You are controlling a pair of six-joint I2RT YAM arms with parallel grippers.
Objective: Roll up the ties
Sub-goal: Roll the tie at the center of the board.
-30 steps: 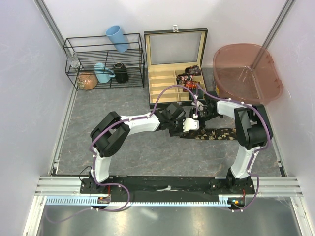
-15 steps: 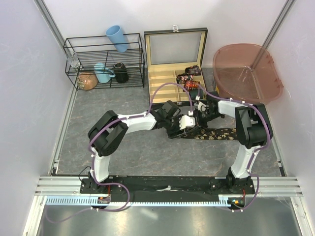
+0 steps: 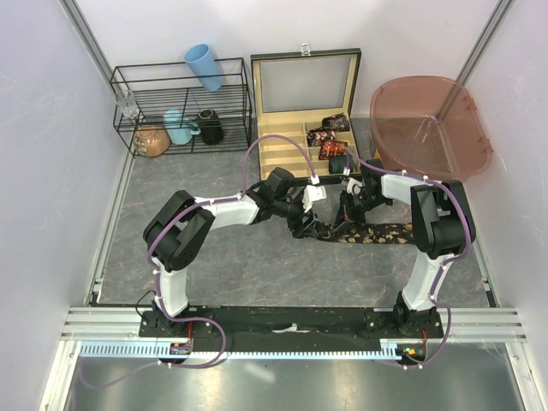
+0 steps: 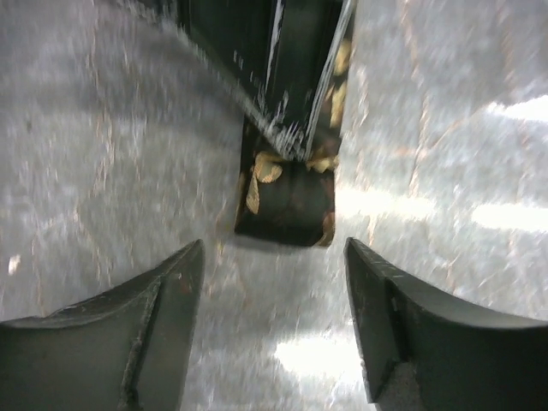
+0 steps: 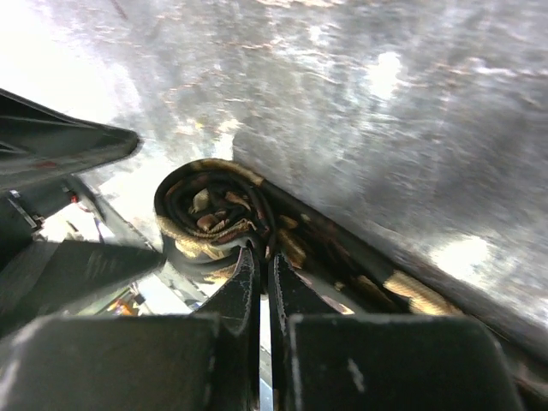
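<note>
The dark leaf-print tie (image 3: 377,233) is laid flat on the worktop (image 3: 214,248), right of centre, with its left end wound into a small coil (image 5: 210,214). The coil's edge is pinched by the right gripper (image 5: 261,265), jaws pressed together. The left gripper (image 4: 272,248) is spread wide just short of the coil, and nothing is gripped by it.

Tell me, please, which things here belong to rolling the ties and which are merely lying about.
Job in hand: dark leaf-print fabric tie, half rolled; rolled dark print ties; open wooden compartment box holding them.
Lying about: black wire rack; tall light-blue cup; blue mug; black mug; translucent pink plastic tub.
</note>
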